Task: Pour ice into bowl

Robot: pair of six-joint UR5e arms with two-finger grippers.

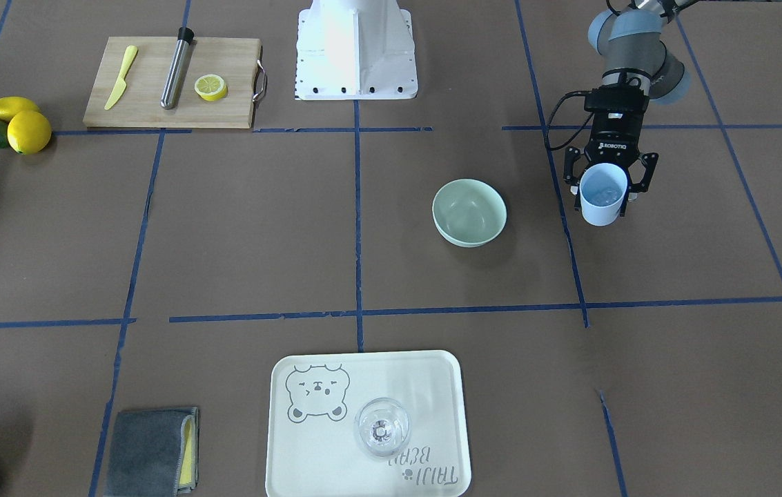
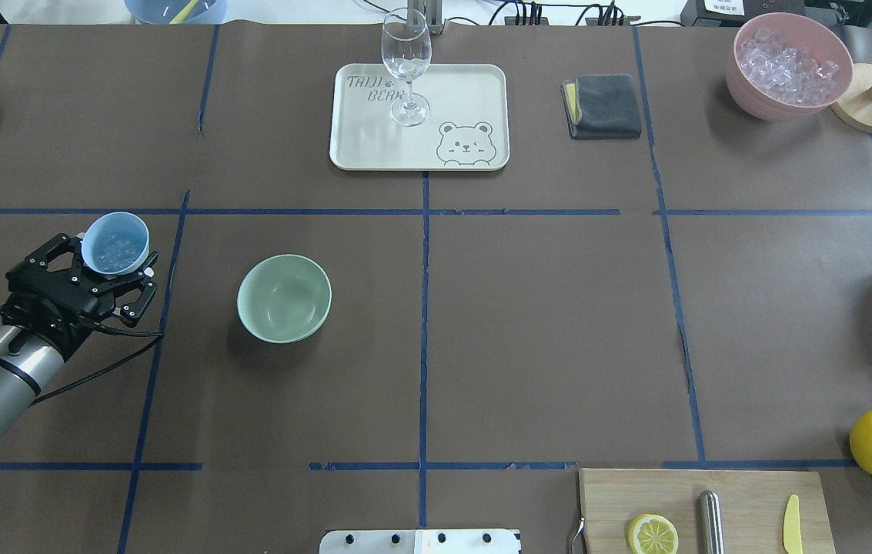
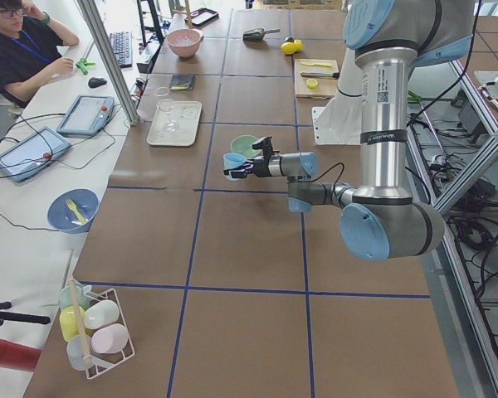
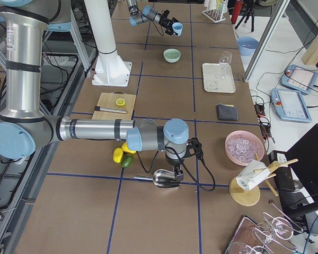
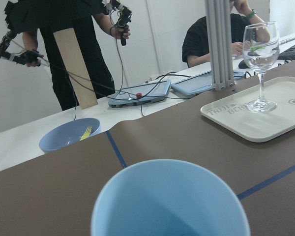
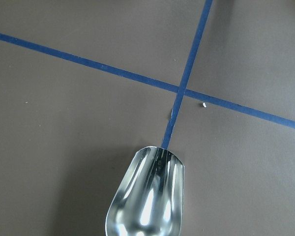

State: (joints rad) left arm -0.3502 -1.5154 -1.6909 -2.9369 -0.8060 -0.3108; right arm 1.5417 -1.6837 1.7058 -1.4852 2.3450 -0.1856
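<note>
We list a left arm (image 3: 382, 108) and a right arm (image 4: 90, 129) of brushed silver tubing with pale blue-grey joint caps, and a white pedestal base (image 1: 356, 48) with dark bolts along its foot. The left gripper (image 1: 606, 188) is black with linked fingers and a white ROBOTIQ mark; just behind it sit a black camera block (image 1: 615, 101) and a looping black cable (image 1: 556, 121). The right gripper (image 4: 176, 174) is black, with a second black cable (image 4: 204, 174) looping behind it.

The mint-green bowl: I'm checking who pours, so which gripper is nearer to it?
Left. The left gripper, shut on the light blue cup, hangs just beside the bowl; the right gripper is far off toward the robot's right, by the metal scoop.
</note>
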